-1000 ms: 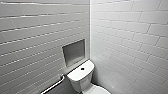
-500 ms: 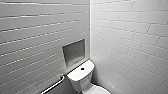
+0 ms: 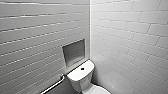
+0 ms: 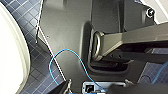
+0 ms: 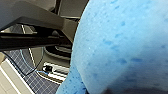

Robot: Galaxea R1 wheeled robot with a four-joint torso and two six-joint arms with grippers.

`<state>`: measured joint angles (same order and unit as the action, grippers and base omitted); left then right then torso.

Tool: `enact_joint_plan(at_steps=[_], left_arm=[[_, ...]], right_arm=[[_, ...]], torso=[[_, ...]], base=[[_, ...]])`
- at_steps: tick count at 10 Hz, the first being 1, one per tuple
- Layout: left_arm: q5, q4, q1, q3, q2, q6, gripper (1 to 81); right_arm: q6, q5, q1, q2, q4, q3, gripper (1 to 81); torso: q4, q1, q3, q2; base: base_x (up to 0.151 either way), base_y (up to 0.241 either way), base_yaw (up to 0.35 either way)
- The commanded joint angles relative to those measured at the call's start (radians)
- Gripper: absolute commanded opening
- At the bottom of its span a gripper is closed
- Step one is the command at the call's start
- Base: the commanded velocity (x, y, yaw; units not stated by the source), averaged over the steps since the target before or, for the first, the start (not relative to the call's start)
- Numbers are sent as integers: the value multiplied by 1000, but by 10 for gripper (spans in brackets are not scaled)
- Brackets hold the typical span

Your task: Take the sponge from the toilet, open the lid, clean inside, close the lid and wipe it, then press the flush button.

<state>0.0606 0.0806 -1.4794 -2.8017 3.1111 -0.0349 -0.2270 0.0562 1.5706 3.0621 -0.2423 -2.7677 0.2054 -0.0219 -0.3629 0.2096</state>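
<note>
The white toilet (image 3: 81,75) stands in the corner of the tiled room, low in the head view. Its tank top carries a dark flush button (image 3: 82,68). In front of the tank, the white oval of the lid (image 3: 99,90) is cut off by the picture's lower edge. The bright blue sponge (image 5: 125,47) looms large and porous in the right wrist view, close to the camera, with my right gripper shut on it. A white curved ceramic body (image 4: 10,50) shows in the left wrist view beside the blue tiled floor (image 4: 37,72). My left gripper is open and holds nothing.
A square niche (image 3: 73,53) is set into the left wall above the tank. A metal grab bar (image 3: 53,85) runs along that wall beside the toilet. White tiled walls meet just behind the tank. A blue cable (image 4: 72,58) loops over my dark base.
</note>
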Motion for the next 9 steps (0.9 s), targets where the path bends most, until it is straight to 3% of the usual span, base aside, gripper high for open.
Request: enact_joint_plan(at_steps=[1, 9], left_arm=[[-56, -12, 27, 2, -5, -3, 811], [-56, -10, 26, 2, -5, -3, 811]], right_arm=[[2, -73, -20, 9, 6, 7, 10], [0, -75, -19, 9, 6, 7, 10]], torso=[[0, 0, 0, 0], [0, 2, 0, 0]], base=[[0, 0, 0], [71, 0, 0]])
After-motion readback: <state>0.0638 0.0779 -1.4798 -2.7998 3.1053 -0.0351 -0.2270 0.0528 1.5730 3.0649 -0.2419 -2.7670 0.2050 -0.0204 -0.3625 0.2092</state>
